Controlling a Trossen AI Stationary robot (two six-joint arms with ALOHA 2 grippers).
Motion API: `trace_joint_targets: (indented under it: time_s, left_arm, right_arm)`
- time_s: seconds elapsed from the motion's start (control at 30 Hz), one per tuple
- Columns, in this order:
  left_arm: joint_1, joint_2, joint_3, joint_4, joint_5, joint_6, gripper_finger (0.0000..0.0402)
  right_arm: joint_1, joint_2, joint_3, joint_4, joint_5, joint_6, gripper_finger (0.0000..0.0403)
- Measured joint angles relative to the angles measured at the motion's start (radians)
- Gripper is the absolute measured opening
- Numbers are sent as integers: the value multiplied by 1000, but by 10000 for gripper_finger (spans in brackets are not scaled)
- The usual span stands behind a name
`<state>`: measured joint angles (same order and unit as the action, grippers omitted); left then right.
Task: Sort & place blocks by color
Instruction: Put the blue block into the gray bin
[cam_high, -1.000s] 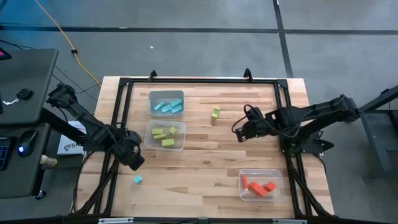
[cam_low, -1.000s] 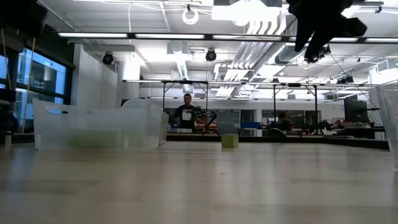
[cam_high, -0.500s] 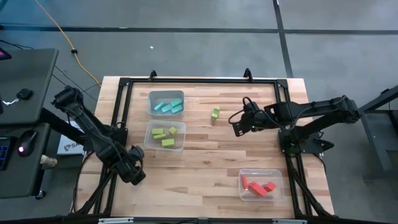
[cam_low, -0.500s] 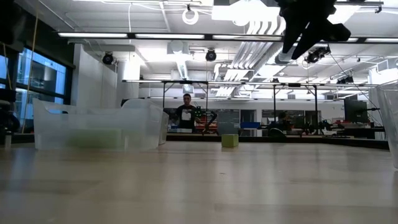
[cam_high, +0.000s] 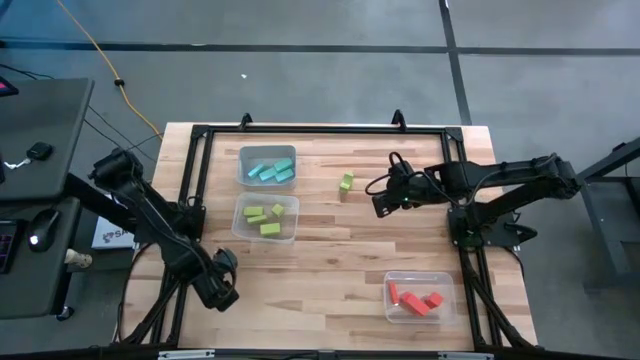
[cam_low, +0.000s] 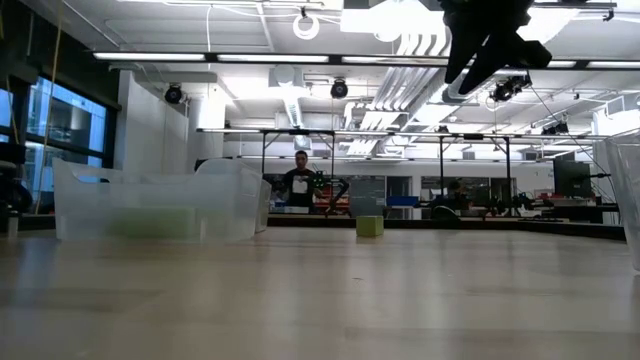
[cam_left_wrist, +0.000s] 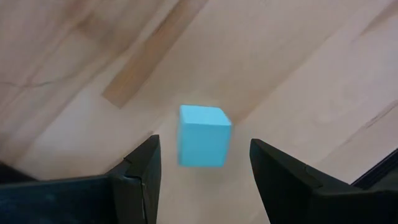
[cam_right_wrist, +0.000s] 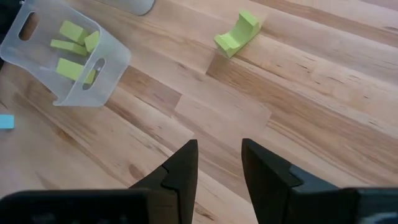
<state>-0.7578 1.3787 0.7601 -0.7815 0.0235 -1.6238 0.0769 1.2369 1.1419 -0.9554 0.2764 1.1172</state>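
L gripper (cam_high: 222, 293) is sitting over the table's near-left area, approx 7 o'clock from table centre, jaws standing wide w/ nothing held; the wrist view is showing a lone cyan cube (cam_left_wrist: 204, 135) lying on the wood betw. the two fingers (cam_left_wrist: 140, 180), not touching either. In the overhead view that cube is hidden under the gripper. R gripper (cam_high: 380, 204) is hanging above the table at approx 2 o'clock from centre, jaws narrow, a small gap showing, nothing betw. them. A loose green block (cam_high: 346, 182) is resting on bare wood just beside it, at its 10 o'clock, well apart from any bin. Cyan blocks (cam_high: 270, 171) are lying in the far clear bin (cam_high: 243, 157) at approx 11 o'clock; green blocks (cam_high: 264, 219) are lying in the bin (cam_high: 240, 226) directly nearer of it, at approx 9 o'clock. Red-orange blocks (cam_high: 415, 299) are lying in the bin (cam_high: 446, 283) at approx 4 o'clock. Table (cam_high: 330, 260) is wood w/ a black frame. Low view is showing a person (cam_low: 299, 184) standing far back in the room.
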Motion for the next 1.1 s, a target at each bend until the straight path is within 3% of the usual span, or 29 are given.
trace_joint_targets:
  time_s: [0.23, 0.57, 1.1]
  left_arm:
    - [-3, 69, 0, 25, 58, 1, 185]
    - [-3, 136, 0, 29, 55, 3, 174]
    - [7, 94, 1, 19, 62, 116, 10]
  right_arm:
    - [0, 0, 0, 0, -1, -1, 114]
    - [0, 0, 0, 0, 0, -1, 114]
    - [0, 0, 0, 3, 3, -19, 114]
